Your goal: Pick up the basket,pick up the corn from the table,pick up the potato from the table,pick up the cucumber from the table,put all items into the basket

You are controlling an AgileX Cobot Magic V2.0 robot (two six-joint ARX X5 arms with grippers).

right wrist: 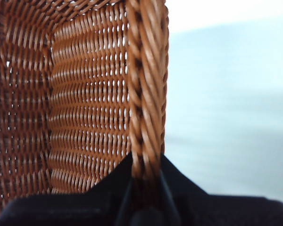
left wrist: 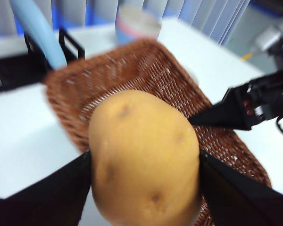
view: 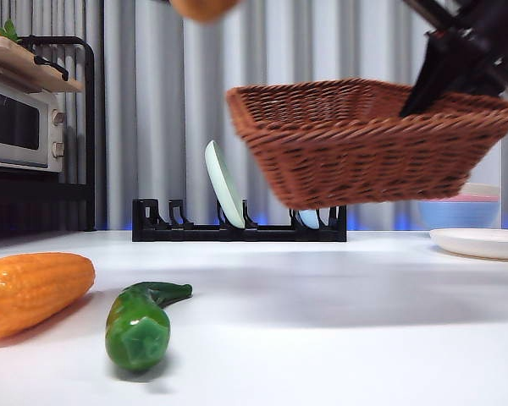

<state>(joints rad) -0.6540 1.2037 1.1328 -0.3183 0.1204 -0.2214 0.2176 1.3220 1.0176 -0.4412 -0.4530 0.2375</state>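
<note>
1. The left gripper [left wrist: 144, 188] has its two black jaws clamped on either side of the potato [left wrist: 144, 157]; in the left wrist view the potato fills the centre of the frame, with the basket [left wrist: 146, 70] open behind it
2. In the front view only the underside of the potato [view: 203, 7] shows, at the top edge just left of centre, up and to the left of the basket's [view: 364, 139] near corner and not touching it
3. The right gripper [right wrist: 145, 188] is pinched on the basket's braided rim [right wrist: 148, 84], one jaw on each face of the wall; in the front view it comes in dark at the upper right [view: 457, 72] and holds the basket clear of the table [view: 322, 338], tilted
4. The corn [view: 30, 292] lies on the table at the lower left edge of the front view
5. The cucumber [view: 140, 321] lies just to the right of the corn, apart from it, blunt end toward the camera
6. No readable writing or brand shows on any item
</note>
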